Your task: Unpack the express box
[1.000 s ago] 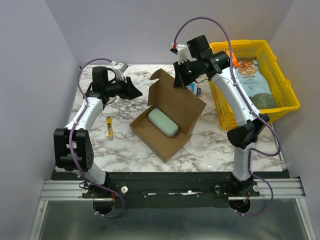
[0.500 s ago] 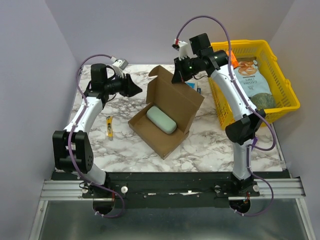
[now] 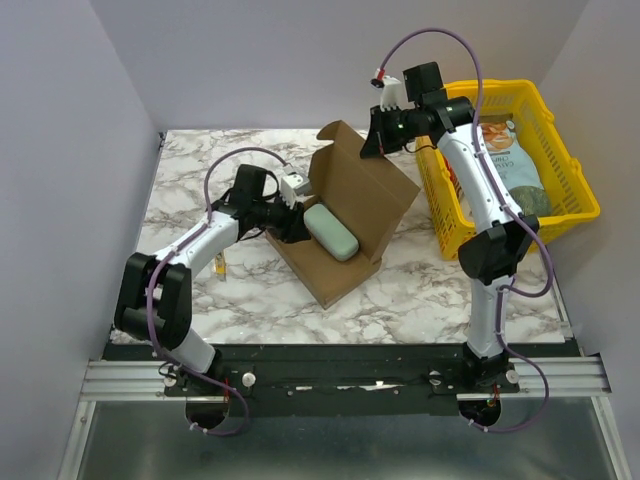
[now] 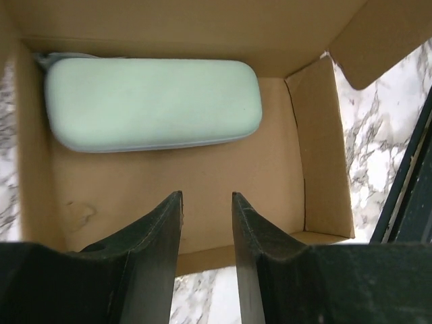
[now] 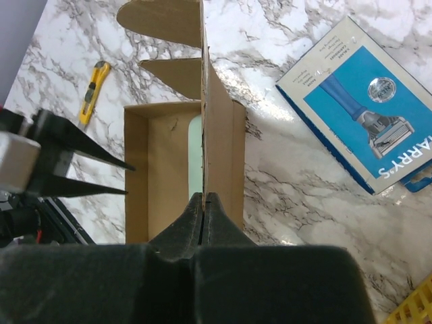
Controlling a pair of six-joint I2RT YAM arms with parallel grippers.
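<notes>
Express box (image 3: 336, 272): lid (image 3: 368, 195) being held up by the closed right end effector (image 5: 202, 199); green case (image 4: 152, 101) inside not yet removed, open left end effector (image 4: 206, 196) being aimed at it.

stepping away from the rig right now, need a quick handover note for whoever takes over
Grippers: the right gripper has its jaws shut on the lid flap of the express box, holding it raised. The left gripper is open and empty, over the box interior.
Things: a mint-green case lies inside, against one wall. The yellow basket stands to the right of the box.
Done: box opened.
Left: grip the case and lift it out.
</notes>
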